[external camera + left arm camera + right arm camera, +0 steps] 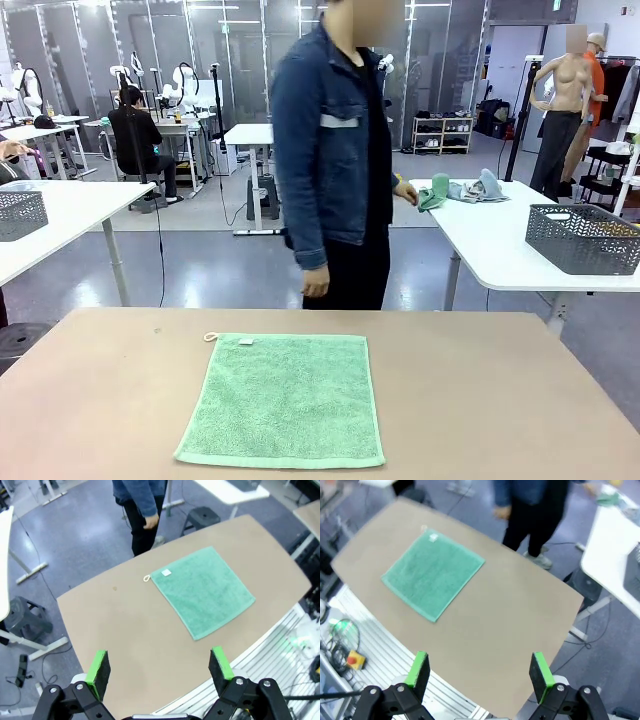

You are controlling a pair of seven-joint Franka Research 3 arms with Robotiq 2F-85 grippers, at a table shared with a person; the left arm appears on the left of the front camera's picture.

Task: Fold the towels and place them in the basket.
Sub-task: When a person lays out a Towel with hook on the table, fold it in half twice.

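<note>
Mint-green towel [282,400] lies flat & fully spread on the tan table [90,400], lower centre of the front view, no fold in it. Its white corner loop [211,337] sticks out at the top-left corner, w/ a small white label just beside it. Nothing is touching it.

Left gripper [159,667], bottom of its wrist view: jaws spread wide, green pads [98,667] well apart, nothing betw. them. It hangs high above the table's near edge, w/ the towel at centre-right of that frame.

Right gripper [479,672], bottom of its own view: likewise wide open, holding nothing. It is up over the table edge, w/ the towel at upper left of the frame.

Person [335,150] in a denim jacket stands at the far side, top centre of the front view, turned toward a white table [500,255] at right. One hand is right at a heap of cloths [465,188] there (green, grey-blue); can't tell if it grips any. The other hand hangs by the hip.

Dark grey mesh basket [585,238] sits on that white table, right edge of the frame, well apart from the spread towel. A 2nd mesh basket [20,212] is at the left edge, on another white table.
</note>
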